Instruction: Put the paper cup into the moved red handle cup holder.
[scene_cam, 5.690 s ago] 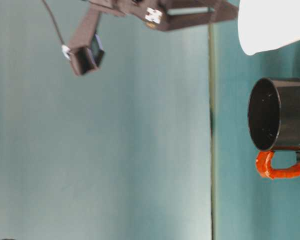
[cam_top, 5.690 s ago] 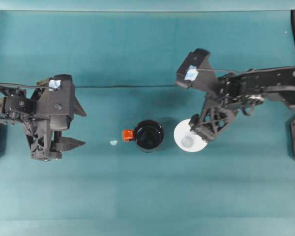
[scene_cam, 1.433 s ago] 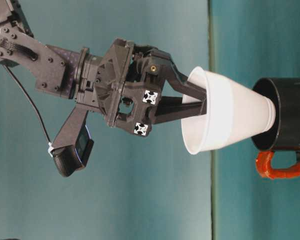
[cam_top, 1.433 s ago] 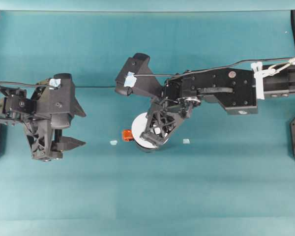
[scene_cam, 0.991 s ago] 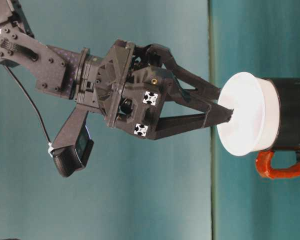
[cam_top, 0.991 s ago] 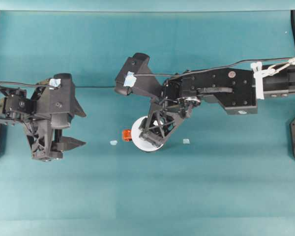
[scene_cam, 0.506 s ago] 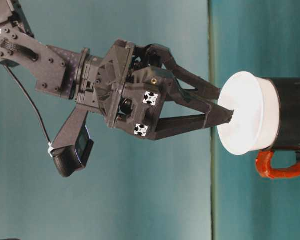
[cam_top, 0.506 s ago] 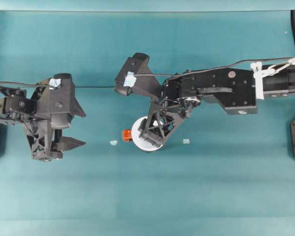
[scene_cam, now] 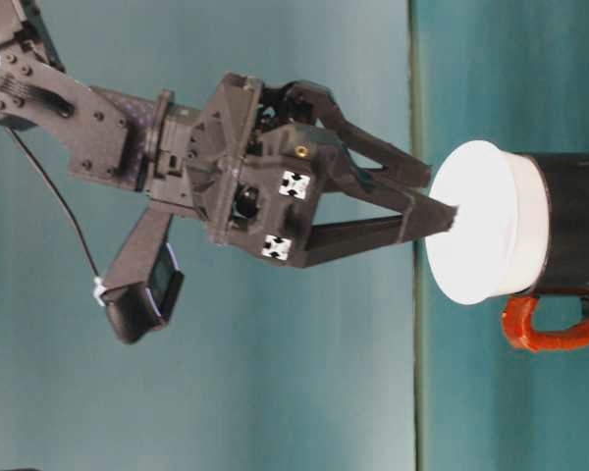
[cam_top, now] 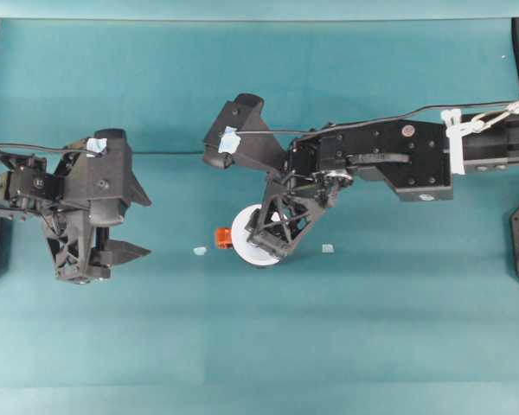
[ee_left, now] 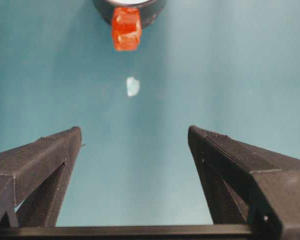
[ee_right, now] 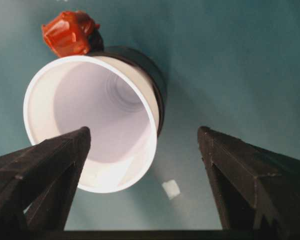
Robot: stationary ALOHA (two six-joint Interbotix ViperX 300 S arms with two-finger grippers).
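The white paper cup (cam_top: 242,243) sits upright inside the black red handle cup holder (scene_cam: 581,226), its wide rim standing proud of the holder's top. The red handle (cam_top: 224,238) sticks out toward the left arm. My right gripper (scene_cam: 430,201) hangs open just over the cup's rim. In the right wrist view one finger (ee_right: 45,165) lies across the cup's (ee_right: 90,120) mouth and the other (ee_right: 245,170) is outside it, neither pressing the wall. My left gripper (cam_top: 121,252) rests open at the far left, facing the handle (ee_left: 126,27) from a distance.
Two small pale scraps lie on the teal table: one scrap (cam_top: 200,251) is left of the handle, the other scrap (cam_top: 327,248) right of the holder. A dark seam (cam_top: 173,153) runs across the table behind the arms.
My right gripper carried the cup from the holder's right side, lowered it in and opened. In the last half second it drew back slightly from the rim. The left arm stayed still.
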